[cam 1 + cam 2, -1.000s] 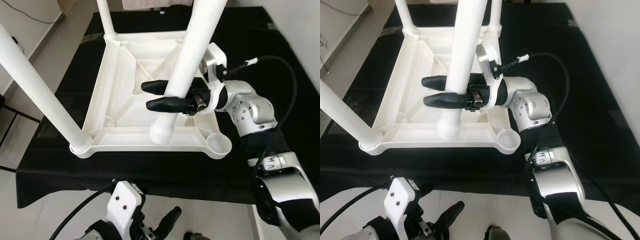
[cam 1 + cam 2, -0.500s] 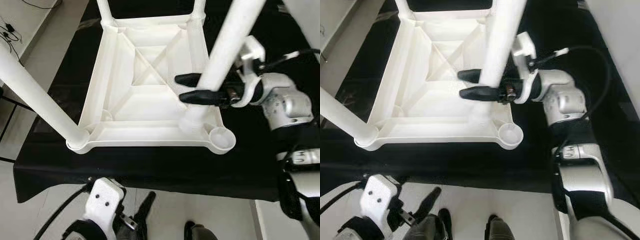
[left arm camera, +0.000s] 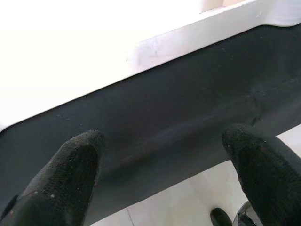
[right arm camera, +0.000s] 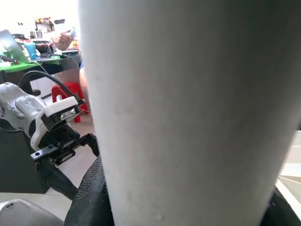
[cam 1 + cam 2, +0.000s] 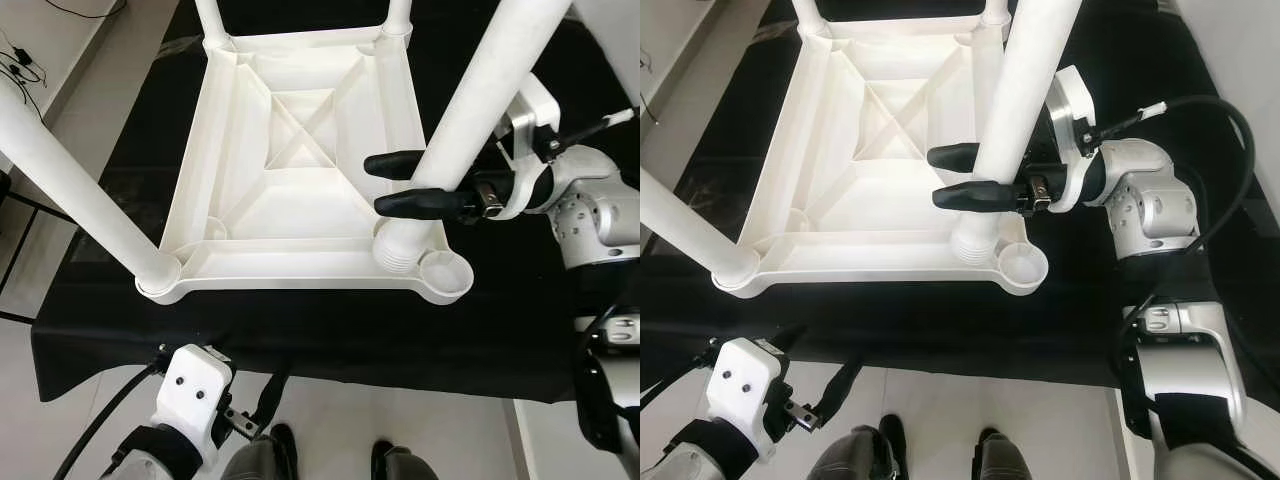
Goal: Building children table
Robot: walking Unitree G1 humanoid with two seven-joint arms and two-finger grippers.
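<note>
Right gripper (image 5: pixel 400 185): at 3 o'clock in the left eye view, its 2 black fingers clamped on either side of a white table leg (image 5: pixel 470 105).
Table leg: tilted, rising toward 1 o'clock; its threaded lower end (image 5: pixel 398 247) rests on the tabletop's near right corner, just beside the empty round socket (image 5: pixel 447 272) and touching its rim.
Tabletop (image 5: pixel 290 150): white plastic, upside down, ribbed underside facing up with an X of ribs at its centre, lying on a black cloth (image 5: pixel 350 330).
Fitted legs: 3 already stand in their corners, 1 at 9 o'clock (image 5: pixel 75 185), 2 at 12 o'clock.
Left gripper (image 3: pixel 164 155): low at 7 o'clock, off the table edge, fingers spread wide with nothing between them, facing the black cloth.
Floor: pale tiles (image 5: pixel 330 430) at 6 o'clock.
</note>
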